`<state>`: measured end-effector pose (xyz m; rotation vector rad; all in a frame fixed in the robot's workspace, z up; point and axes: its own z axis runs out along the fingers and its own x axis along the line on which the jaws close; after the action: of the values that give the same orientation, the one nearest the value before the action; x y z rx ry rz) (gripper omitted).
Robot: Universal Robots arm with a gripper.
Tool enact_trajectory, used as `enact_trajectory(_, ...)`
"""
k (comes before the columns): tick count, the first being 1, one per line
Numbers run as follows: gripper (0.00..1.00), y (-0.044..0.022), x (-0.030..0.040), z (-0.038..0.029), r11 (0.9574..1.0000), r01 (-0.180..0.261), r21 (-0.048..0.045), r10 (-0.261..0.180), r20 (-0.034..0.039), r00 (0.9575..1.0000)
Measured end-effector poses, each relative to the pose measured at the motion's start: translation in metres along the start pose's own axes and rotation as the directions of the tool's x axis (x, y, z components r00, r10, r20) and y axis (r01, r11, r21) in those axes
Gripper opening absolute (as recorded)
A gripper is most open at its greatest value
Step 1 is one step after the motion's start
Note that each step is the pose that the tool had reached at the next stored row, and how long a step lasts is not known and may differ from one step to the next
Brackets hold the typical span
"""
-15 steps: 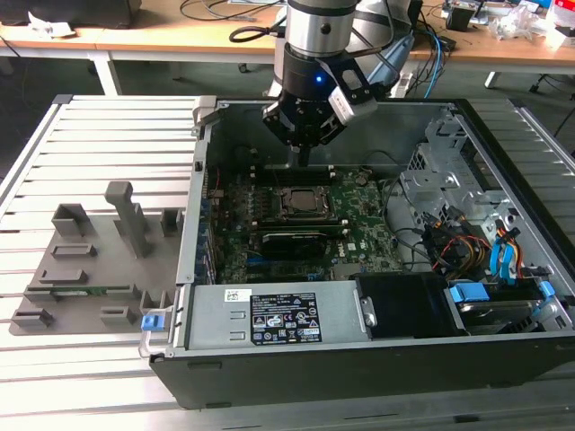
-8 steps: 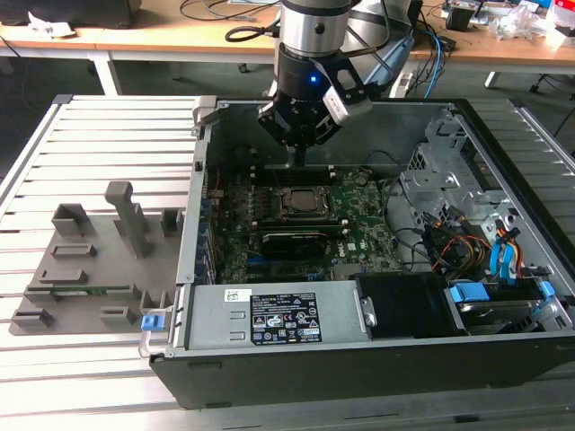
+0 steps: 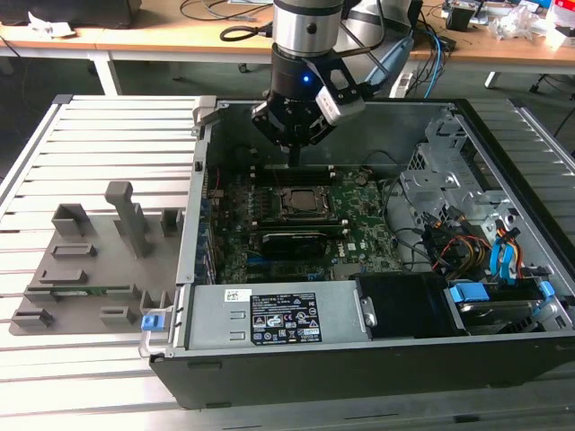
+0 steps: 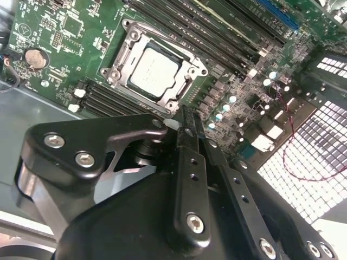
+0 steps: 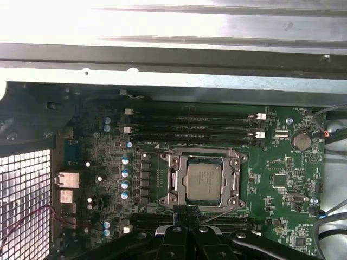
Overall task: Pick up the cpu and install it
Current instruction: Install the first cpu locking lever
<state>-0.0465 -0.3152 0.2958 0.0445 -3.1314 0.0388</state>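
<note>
one cpu (image 5: 202, 181); one motherboard (image 5: 282, 179)

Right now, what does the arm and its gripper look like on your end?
The arm is a silver-grey cylinder ending in a black wrist with a small blue light. The gripper is matt black, with angular linkages fixed by silver screws and slim black fingers.

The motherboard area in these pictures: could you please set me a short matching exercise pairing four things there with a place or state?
Things:
1. cpu
2. gripper
3. coin cell battery
4. grey fixture tray

Places or states:
A. outside the computer case, on the slatted table at the exterior view's left
B. lying inside the socket frame on the motherboard
C. round and silvery, seated on the green board apart from the socket
D. above the board beside the socket, holding nothing

Pairs: 1-B, 2-D, 3-C, 4-A
</note>
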Motion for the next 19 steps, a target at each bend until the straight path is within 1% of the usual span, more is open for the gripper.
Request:
enact_trajectory(4, 0.11, 0.0002, 0.0053, 0.0000, 1.0000, 0.000, 0.0000, 0.000, 0.0000, 1.0000)
enact_trajectory(9, 0.11, 0.0005, 0.0154, 0.0001, 1.0000, 0.000, 0.0001, 0.000, 0.0000, 1.0000)
enact_trajectory(11, 0.11, 0.0008, 0.0178, 0.0003, 1.0000, 0.000, 0.0003, 0.000, -0.0002, 1.0000)
enact_trajectory(14, 0.11, 0.0064, 0.0217, 0.0014, 1.0000, 0.000, 0.0001, 0.000, 0.0000, 1.0000)
enact_trajectory(16, 0.11, 0.0104, 0.0272, 0.0028, 1.0000, 0.000, -0.0002, 0.000, 0.0001, 1.0000)
enact_trajectory(17, 0.11, 0.0115, 0.0296, 0.0038, 1.0000, 0.000, 0.0000, 0.000, 0.0000, 1.0000)
enact_trajectory(19, 0.11, 0.0122, 0.0313, 0.0054, 1.0000, 0.000, 0.0001, 0.000, 0.0000, 1.0000)
